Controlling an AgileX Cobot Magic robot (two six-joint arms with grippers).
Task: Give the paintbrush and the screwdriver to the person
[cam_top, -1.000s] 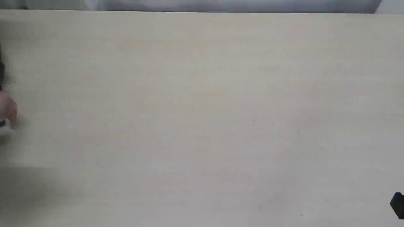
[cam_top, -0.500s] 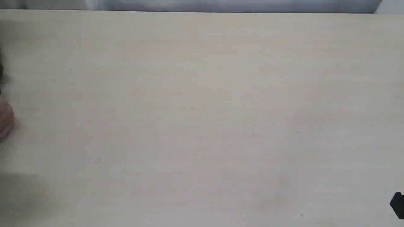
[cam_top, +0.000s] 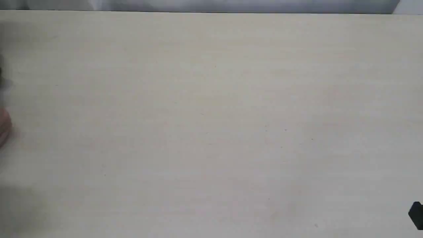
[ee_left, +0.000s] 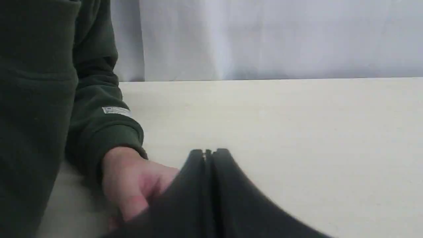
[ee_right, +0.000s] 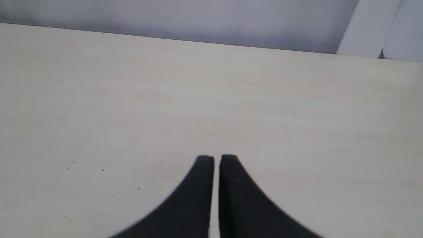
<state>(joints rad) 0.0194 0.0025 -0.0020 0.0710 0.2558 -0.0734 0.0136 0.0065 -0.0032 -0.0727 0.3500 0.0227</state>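
Observation:
Neither the paintbrush nor the screwdriver shows in any view. The person's hand (ee_left: 132,185) rests on the table in a dark green sleeve (ee_left: 92,138) with a white label (ee_left: 115,110), right beside my left gripper (ee_left: 208,152). That gripper is shut with nothing between its fingers. In the exterior view only a blurred edge of the hand (cam_top: 4,129) shows at the far left. My right gripper (ee_right: 216,158) is shut and empty, well above bare table. Its black tip (cam_top: 416,215) peeks in at the exterior view's lower right corner.
The pale wooden table (cam_top: 211,115) fills the exterior view, with its far edge against a grey-white backdrop (cam_top: 231,6). A dark blur (cam_top: 1,76) sits at the left border above the hand.
The person's hand has drawn back toward the left edge of the exterior view. A small pale and dark object under it one second ago is gone from sight. The right gripper tip has not moved.

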